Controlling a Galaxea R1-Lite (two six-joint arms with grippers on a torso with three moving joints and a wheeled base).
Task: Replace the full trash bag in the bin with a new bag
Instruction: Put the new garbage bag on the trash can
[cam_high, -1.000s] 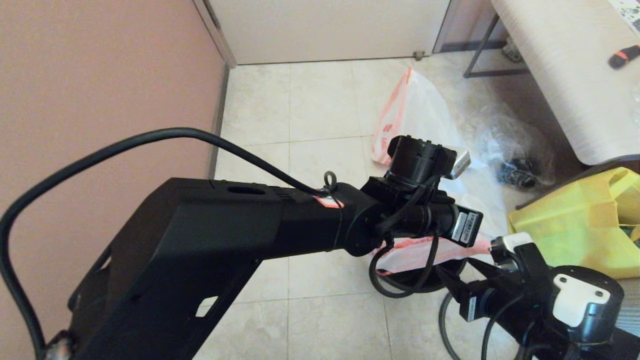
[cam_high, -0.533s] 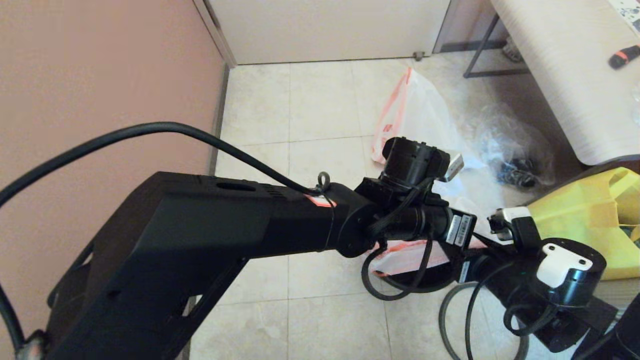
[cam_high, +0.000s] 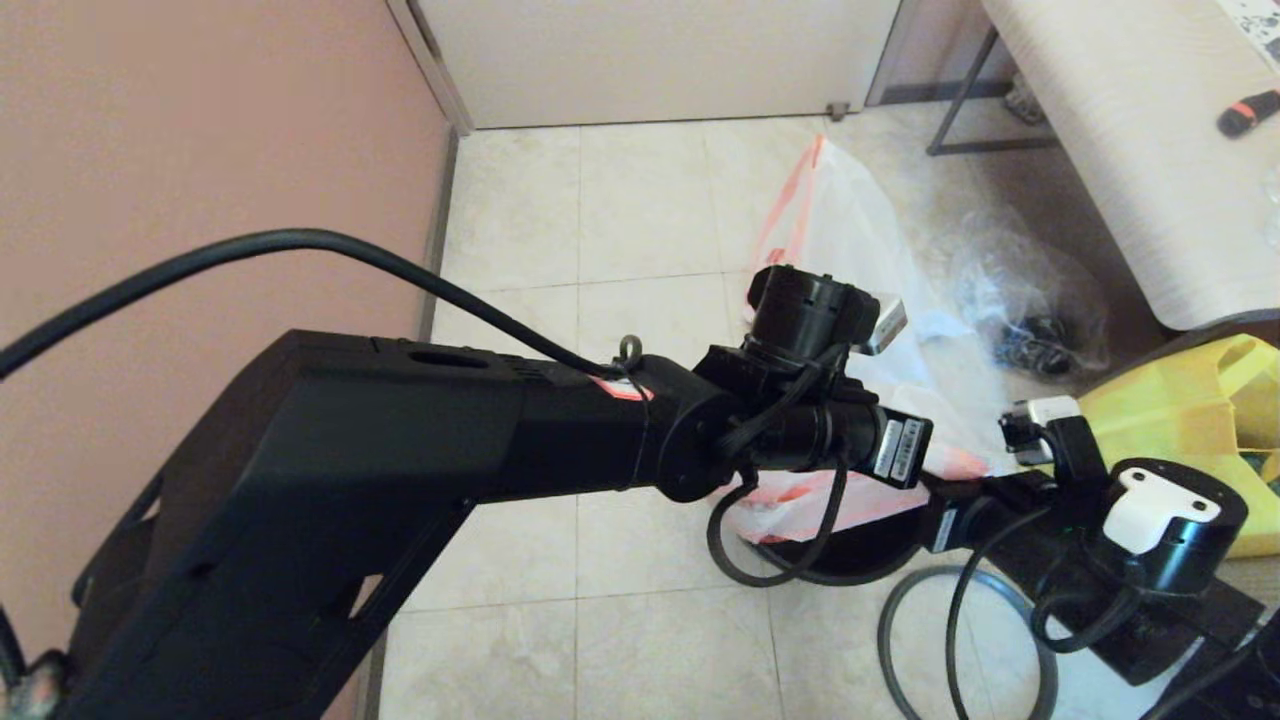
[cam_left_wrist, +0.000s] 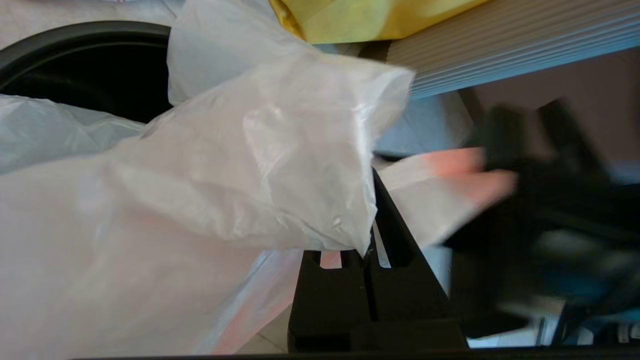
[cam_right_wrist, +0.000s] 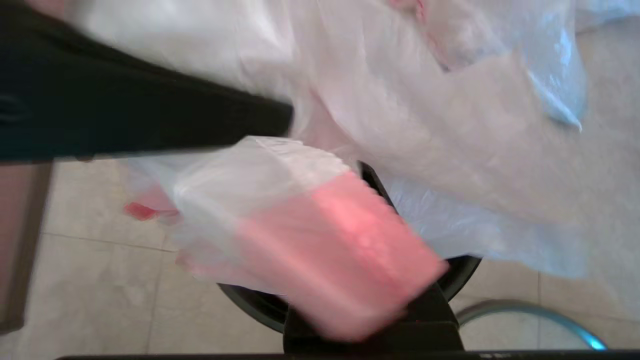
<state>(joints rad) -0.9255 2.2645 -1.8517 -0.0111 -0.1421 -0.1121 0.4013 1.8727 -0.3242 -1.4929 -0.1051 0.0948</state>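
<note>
The new bag (cam_left_wrist: 225, 190), thin white film with a pink edge band, hangs stretched between both grippers above the bin (cam_high: 860, 565). My left gripper (cam_left_wrist: 371, 235) is shut on its white film, over the black bin rim (cam_left_wrist: 75, 35). The right gripper (cam_right_wrist: 370, 175) is shut on the pink band (cam_right_wrist: 350, 240), which drapes over its fingers. In the head view both sets of fingers are hidden behind the wrists. The full trash bag (cam_high: 850, 230) stands on the floor behind the bin. The grey rim ring (cam_right_wrist: 525, 306) lies on the tiles beside the bin.
A clear bag with dark items (cam_high: 1030, 300) lies right of the full bag. The yellow tote (cam_high: 1170, 440) sits close on the right, a table (cam_high: 1120, 150) beyond it. A pink wall (cam_high: 200, 150) runs along the left.
The left wrist has drawn left and back, and the right wrist has swung inward. The new bag's pink edge still sits over the bin.
</note>
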